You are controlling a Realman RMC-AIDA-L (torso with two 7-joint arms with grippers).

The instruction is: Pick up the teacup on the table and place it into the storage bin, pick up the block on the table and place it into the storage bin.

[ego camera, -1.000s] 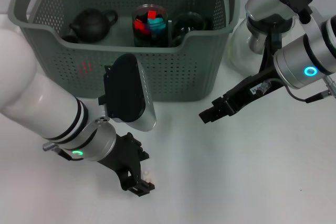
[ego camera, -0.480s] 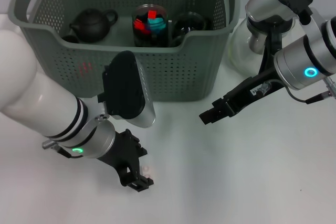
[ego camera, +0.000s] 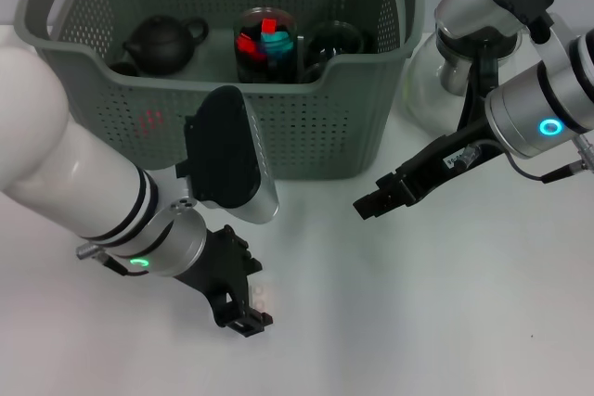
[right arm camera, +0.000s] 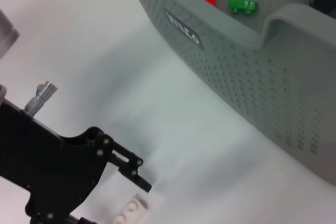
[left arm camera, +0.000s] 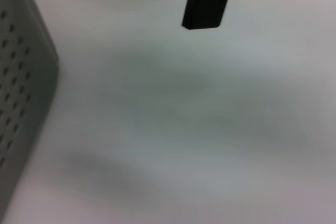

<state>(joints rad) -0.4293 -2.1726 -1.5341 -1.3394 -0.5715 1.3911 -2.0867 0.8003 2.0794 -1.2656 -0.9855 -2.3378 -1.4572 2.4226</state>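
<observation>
1. Block: white, on table, in front of bin.
2. Left gripper: fingers spread around block, not clenched.
3. Right gripper: beside bin, released, empty.

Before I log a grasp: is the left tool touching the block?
Cannot tell. Head view: left tool around the block; no contact or gap shows plainly.

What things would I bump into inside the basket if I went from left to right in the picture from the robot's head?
Inside the storage bin, left to right: black teapot → clear jar with red and blue pieces → dark round glass thing, which I can't identify for sure.
</observation>
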